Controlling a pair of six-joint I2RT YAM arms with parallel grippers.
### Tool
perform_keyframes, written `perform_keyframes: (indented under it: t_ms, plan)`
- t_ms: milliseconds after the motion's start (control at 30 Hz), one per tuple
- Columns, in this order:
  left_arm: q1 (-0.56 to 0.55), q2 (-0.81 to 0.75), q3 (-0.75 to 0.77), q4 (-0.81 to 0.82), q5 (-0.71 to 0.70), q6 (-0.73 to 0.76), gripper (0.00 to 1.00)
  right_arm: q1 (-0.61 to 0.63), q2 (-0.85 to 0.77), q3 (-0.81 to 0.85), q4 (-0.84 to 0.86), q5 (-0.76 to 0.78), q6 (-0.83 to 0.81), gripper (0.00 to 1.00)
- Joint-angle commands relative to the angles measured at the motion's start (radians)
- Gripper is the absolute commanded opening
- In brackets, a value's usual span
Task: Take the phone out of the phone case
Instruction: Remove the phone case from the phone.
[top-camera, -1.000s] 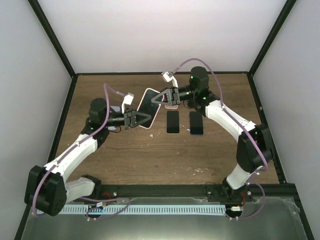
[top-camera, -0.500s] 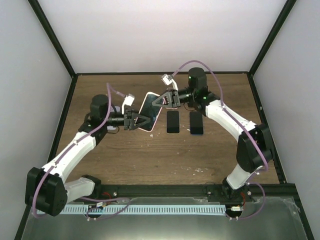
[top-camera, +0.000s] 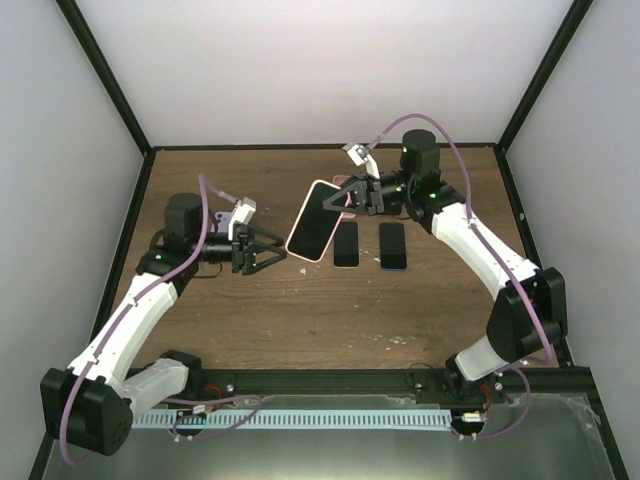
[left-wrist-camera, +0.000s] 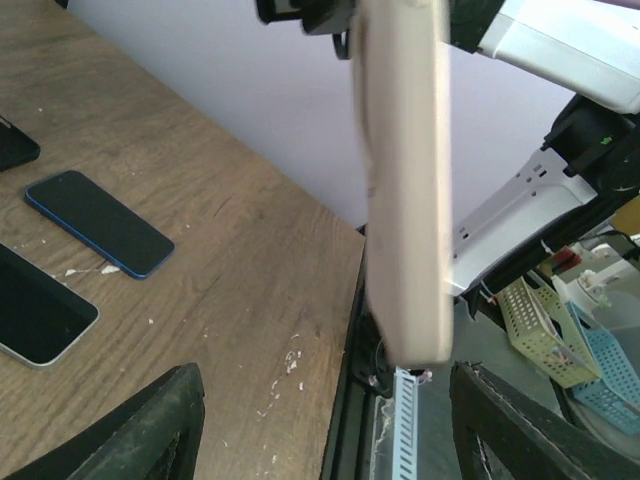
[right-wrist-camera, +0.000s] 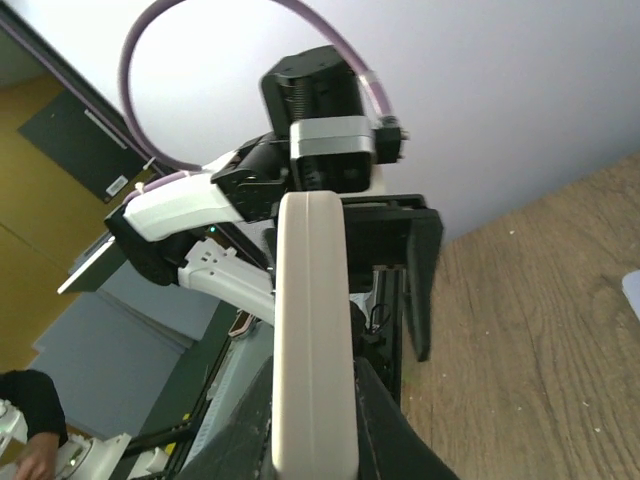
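Note:
The phone in its pale pink phone case (top-camera: 312, 220) hangs tilted above the table, dark screen up. My right gripper (top-camera: 333, 203) is shut on its far end; in the right wrist view the case's edge (right-wrist-camera: 315, 330) runs up between the two black fingers (right-wrist-camera: 238, 440). My left gripper (top-camera: 275, 254) stands open to the left of the phone, apart from it. In the left wrist view the case (left-wrist-camera: 405, 180) hangs on edge ahead of the spread fingers (left-wrist-camera: 130, 430), with nothing between them.
Two more phones lie flat on the wooden table just right of the held one: a black one (top-camera: 345, 243) and a blue-edged one (top-camera: 393, 245), the latter also in the left wrist view (left-wrist-camera: 100, 222). Black frame rails border the table.
My left gripper has let go of the phone, opened and drawn back to the left. The right gripper has closed on the phone and carried it slightly right.

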Motion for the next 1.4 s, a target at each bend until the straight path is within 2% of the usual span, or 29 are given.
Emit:
perform_keyframes:
  t_ms: [0, 167, 267, 333, 500, 967, 1367]
  plan:
    - [0.003, -0.006, -0.031, 0.029, 0.001, -0.016, 0.66, 0.002, -0.059, 0.001, -0.019, -0.056, -0.040, 0.01]
    - [0.004, -0.004, -0.035, 0.051, -0.012, -0.026, 0.64, 0.002, -0.071, -0.010, -0.023, -0.050, -0.041, 0.01]
    - [0.003, -0.024, -0.060, 0.114, 0.086, -0.042, 0.65, 0.002, -0.069, -0.017, -0.028, -0.035, -0.044, 0.01]
    - [0.002, -0.035, -0.093, 0.205, 0.116, -0.120, 0.67, 0.003, -0.069, -0.020, -0.040, -0.023, -0.052, 0.01]
    - [0.000, -0.029, -0.106, 0.264, 0.119, -0.159, 0.66, 0.002, -0.083, -0.042, -0.042, -0.012, -0.056, 0.01]
    - [-0.039, 0.021, -0.087, 0.211, 0.031, -0.098, 0.63, 0.002, -0.092, -0.055, -0.035, -0.013, -0.054, 0.01]
    - [0.010, 0.024, -0.117, 0.204, -0.090, -0.110, 0.47, 0.003, -0.131, -0.089, 0.016, -0.078, -0.018, 0.01]
